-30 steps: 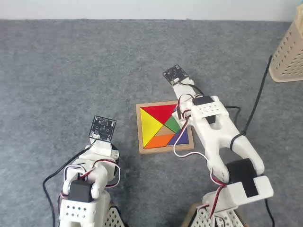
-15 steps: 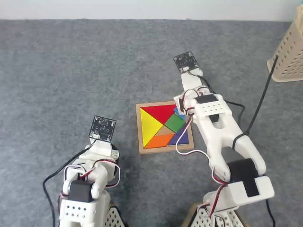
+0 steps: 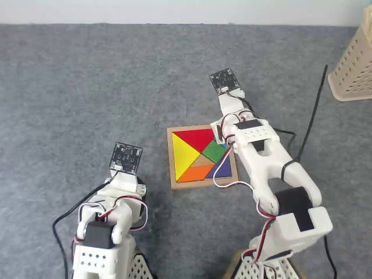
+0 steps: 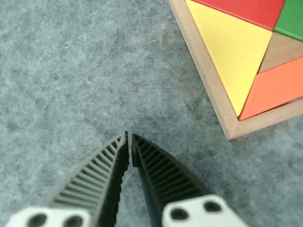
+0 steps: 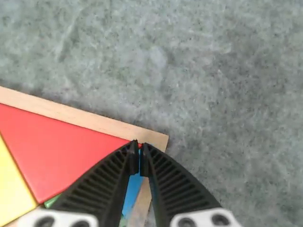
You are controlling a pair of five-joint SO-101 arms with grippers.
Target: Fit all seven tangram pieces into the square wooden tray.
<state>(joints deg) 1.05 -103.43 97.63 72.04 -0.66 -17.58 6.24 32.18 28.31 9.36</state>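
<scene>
**A:** Where does the puzzle stand?

**B:** The square wooden tray point(image 3: 171, 158) looks nearly full. The red triangle point(image 3: 196, 139) lies along its far edge and the yellow triangle point(image 3: 183, 156) against its left rim. The green square point(image 3: 214, 151), orange piece point(image 3: 195, 172) and purple triangle point(image 3: 223, 169) fill in toward its near and right sides. The blue piece point(image 5: 134, 187) sits at the tray's far right corner (flush or not, I cannot tell).

**A:** And the grippers?

**B:** The right gripper point(image 5: 138, 144) has its fingers pressed together, tips right over that far right corner. The left gripper point(image 4: 129, 137) is also closed and empty, over the grey carpet point(image 3: 87, 87) near the tray's near left corner, not touching it.

**A:** So what is the step?

**B:** Seating the blue piece, I'd judge. Press straight down with the closed tips and go gently. Nudge it toward the corner rather than across the red triangle, since a sideways shove could lift its neighbours or slide the tray.
</scene>
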